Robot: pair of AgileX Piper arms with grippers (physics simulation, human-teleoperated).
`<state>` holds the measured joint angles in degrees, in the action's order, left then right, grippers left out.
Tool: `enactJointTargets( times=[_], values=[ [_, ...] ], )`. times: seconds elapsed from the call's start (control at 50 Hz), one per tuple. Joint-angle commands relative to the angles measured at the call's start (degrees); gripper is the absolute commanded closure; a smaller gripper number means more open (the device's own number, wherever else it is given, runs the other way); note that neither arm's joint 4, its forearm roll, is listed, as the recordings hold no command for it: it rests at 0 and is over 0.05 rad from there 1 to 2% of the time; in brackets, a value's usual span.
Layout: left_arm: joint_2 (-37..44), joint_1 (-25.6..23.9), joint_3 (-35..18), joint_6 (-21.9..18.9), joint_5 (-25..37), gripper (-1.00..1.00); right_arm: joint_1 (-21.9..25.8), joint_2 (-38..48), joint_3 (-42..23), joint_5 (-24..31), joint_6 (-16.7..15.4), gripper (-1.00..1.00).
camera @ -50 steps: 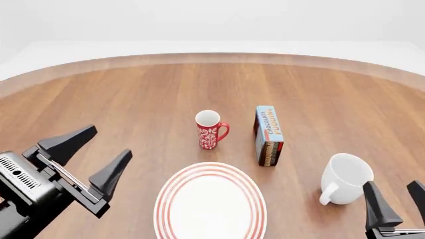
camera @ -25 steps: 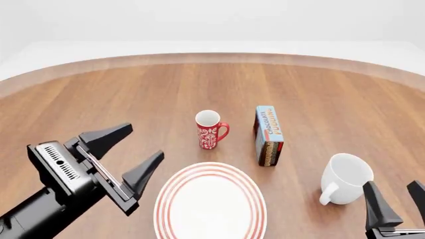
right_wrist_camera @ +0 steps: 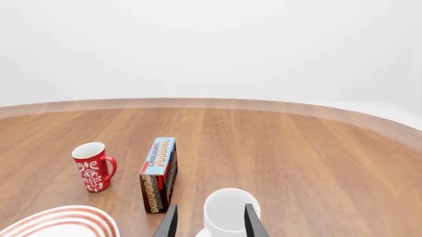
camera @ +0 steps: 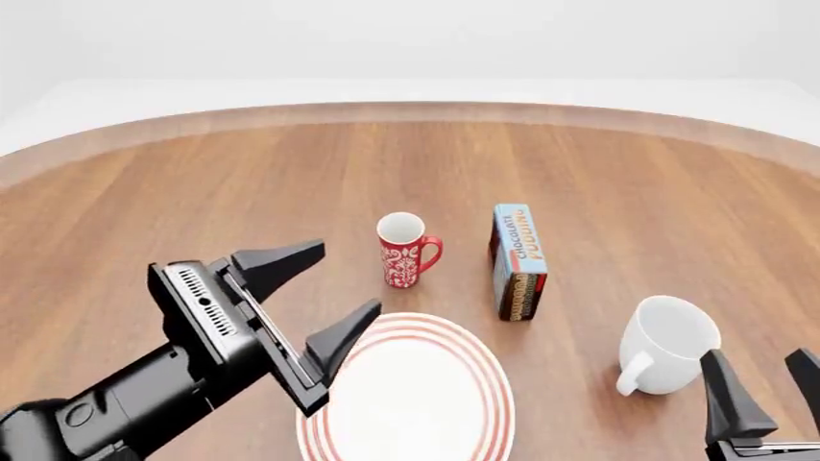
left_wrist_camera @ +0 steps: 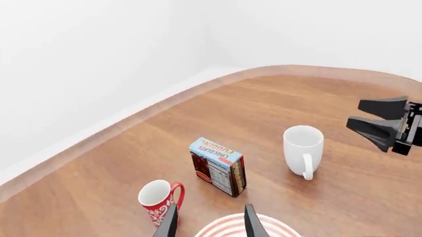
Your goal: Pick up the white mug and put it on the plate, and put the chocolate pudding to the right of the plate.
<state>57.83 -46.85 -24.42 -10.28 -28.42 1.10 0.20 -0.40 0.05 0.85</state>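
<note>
Because neither task thing is lifted yet, I read this as an approach stage, with both pincers empty. Starting at the left of the front view, my left gripper (camera: 314,293) stands wide apart, holding nothing, its near fingertip hanging over the left rim of the plate (camera: 477,357). Its wrist camera looks across the plate toward the carton, which suggests I am lining it up on the chocolate pudding (camera: 518,261). Whether that fingertip touches the plate or hangs above it, I cannot tell.

The plate lies flat and bare at the near middle of the table (camera: 192,192), its near edge cut off by the frame. Just beyond it stands the red mug (camera: 405,251), upright, handle to the right, no part of my job. Right of that, the pudding carton stands on its long edge beyond the plate's far right rim, apart from it, so it has to come nearer and rightward.

Further right, the white mug (camera: 666,345) stands upright, well clear of the plate, handle toward me. My right gripper (camera: 761,382) sits just beside it, parted wide and empty, presumably staged for that pick. Its body is cut off at the corner, and in its own wrist view the mug's handle is partly out of frame.
</note>
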Motion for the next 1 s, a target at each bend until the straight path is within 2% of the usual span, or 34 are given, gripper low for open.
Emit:
enactJointTargets(
  times=[0.02,0.58,1.0],
  values=[
    [4.2,-2.6,-2.3,0.3,-0.9,-1.0,0.1,0.1,0.0,-0.2,-0.1,-1.0],
    [15.4,-9.1,-8.5,0.3,-2.5,-1.0,0.1,0.4,0.1,-0.5,-0.1,-1.0],
    [21.8,-11.2,-12.6,1.3,-3.5,-1.0,0.1,0.1,0.1,-0.2,0.0,-1.0]
  ],
)
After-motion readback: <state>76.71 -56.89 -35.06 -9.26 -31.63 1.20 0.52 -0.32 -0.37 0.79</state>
